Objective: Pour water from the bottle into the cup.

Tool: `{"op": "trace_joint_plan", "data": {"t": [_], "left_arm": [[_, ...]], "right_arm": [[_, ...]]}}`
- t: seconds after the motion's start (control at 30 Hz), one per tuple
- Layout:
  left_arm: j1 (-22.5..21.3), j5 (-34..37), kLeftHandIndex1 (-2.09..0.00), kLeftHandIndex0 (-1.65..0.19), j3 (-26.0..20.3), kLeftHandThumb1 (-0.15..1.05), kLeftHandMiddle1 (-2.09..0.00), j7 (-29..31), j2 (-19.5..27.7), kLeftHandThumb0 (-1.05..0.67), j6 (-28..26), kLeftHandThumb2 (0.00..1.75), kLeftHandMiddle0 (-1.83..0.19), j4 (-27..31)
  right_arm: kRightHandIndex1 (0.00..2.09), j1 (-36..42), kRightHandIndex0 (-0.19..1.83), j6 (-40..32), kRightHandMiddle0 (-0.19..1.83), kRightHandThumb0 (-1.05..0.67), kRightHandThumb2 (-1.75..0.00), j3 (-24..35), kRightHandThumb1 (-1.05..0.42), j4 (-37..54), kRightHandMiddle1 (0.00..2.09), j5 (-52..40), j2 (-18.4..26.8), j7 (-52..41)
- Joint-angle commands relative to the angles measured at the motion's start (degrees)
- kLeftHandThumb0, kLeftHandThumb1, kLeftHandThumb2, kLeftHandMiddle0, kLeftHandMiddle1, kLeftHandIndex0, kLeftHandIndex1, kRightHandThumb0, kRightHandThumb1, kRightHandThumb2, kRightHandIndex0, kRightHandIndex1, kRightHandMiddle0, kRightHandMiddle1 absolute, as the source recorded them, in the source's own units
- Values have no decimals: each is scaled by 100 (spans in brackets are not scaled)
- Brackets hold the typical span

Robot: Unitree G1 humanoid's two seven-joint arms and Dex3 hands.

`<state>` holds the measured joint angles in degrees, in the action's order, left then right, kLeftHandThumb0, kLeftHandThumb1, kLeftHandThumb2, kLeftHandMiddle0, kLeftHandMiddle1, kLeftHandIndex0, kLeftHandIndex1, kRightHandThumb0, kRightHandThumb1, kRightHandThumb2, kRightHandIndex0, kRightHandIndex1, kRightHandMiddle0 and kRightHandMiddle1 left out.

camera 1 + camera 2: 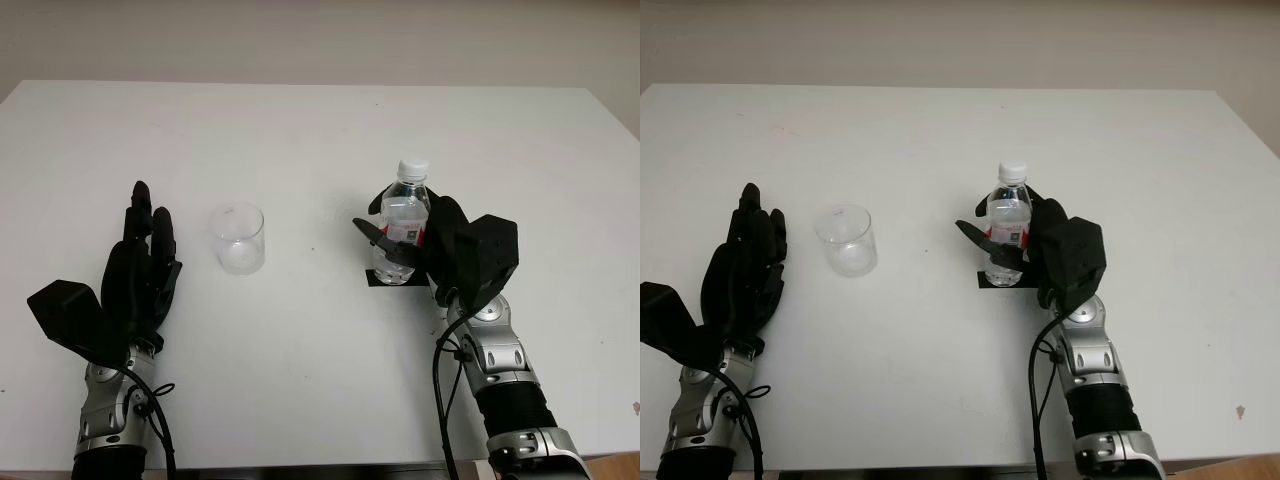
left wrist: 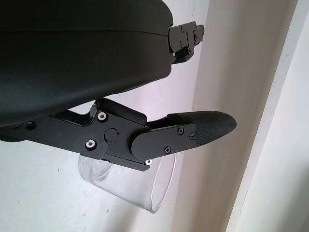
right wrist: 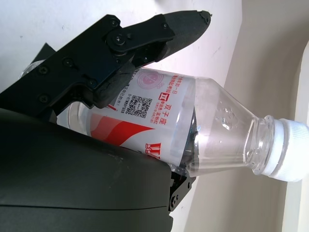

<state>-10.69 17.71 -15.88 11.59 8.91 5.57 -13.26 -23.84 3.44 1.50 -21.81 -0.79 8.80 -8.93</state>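
We see a wide white surface (image 1: 300, 120) backed by a pale wall (image 1: 320, 35). At our right, the right robot hand (image 1: 425, 245) wraps its fingers (image 3: 164, 31) around a clear plastic bottle (image 1: 405, 215), upright on a small black patch (image 1: 385, 279), white cap (image 1: 412, 169) still on and red-and-white label (image 3: 145, 121) facing the palm. At our left, the left robot hand (image 1: 140, 270) is open, holding nothing, just beside a clear cup (image 1: 239, 238) standing upright on the surface. Cup and bottle stand well apart, with bare surface between them.
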Motion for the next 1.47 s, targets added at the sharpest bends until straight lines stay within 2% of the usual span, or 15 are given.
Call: {"op": "trace_joint_plan", "data": {"t": [0.0,0.03,0.07,0.1,0.13,0.17,0.2,0.23,0.27,0.3,0.37,0.43,0.9,1.17,1.43], "left_arm": [[-39,22,-5,17,-44,105,-5,22,83,-68,-32,56,17,44],[-37,16,-5,17,-49,105,-5,30,95,-68,-33,56,17,49],[-35,11,-5,17,-53,105,-5,37,103,-68,-32,56,17,50],[-35,22,-5,17,-62,105,-5,40,106,-68,-47,56,17,59],[-37,25,-5,17,-67,105,-5,40,110,-68,-54,56,17,63],[-40,29,-5,17,-73,105,-5,33,113,-68,-69,56,17,69],[-42,29,-6,17,-71,105,-6,45,124,-68,-78,55,16,70],[-43,34,-5,17,-73,105,-5,50,126,-68,-81,55,17,72],[-44,48,-5,18,-75,105,-5,74,134,-68,-83,55,17,69],[-46,52,-5,18,-79,105,-5,81,142,-68,-91,56,17,69],[-54,58,-5,18,-94,105,-5,80,149,-68,-94,56,17,59],[-61,53,-5,17,-94,105,-5,76,158,-68,-91,55,17,48],[-69,70,-6,17,-115,105,-6,98,218,-69,-152,53,16,32],[-64,27,-5,17,-92,105,-5,132,233,-68,-110,55,17,8],[-1,76,-5,17,-106,105,-5,152,209,-69,-140,54,17,69]], "right_arm": [[209,30,150,-13,130,-18,-29,10,-99,-67,209,-149,32,-236],[209,47,131,-12,110,-20,-20,20,-101,-81,209,-200,51,-349],[209,59,99,4,74,-26,-11,27,-99,-94,209,-222,64,-416],[209,78,87,14,60,-27,-9,-8,-98,-98,209,-193,131,-528],[209,97,37,46,26,-38,-7,-72,-95,-95,209,-119,237,-674],[187,119,10,30,4,-46,-6,-136,-94,-65,193,-47,352,-824],[140,143,-7,30,-10,-54,-5,-182,-92,-42,155,6,449,-949],[107,172,-13,11,-14,-57,-5,-201,-91,-12,126,20,515,-1047],[69,207,-16,11,-17,-62,-5,-194,-90,6,89,4,556,-1121],[47,249,-16,5,-17,-63,-5,-175,-89,24,67,-19,583,-1175],[21,332,-16,8,-14,-63,-5,-121,-88,34,38,-74,632,-1266],[11,400,-17,63,-14,-63,-5,-72,-86,8,24,-127,690,-1359],[0,836,-19,-163,-19,-66,-5,247,-84,363,5,-292,692,-1051],[0,995,-19,-36,-19,-86,-6,290,-85,703,0,-328,646,-848],[0,1191,-19,127,-19,-96,-6,0,-88,1410,0,-479,526,-1256]]}}
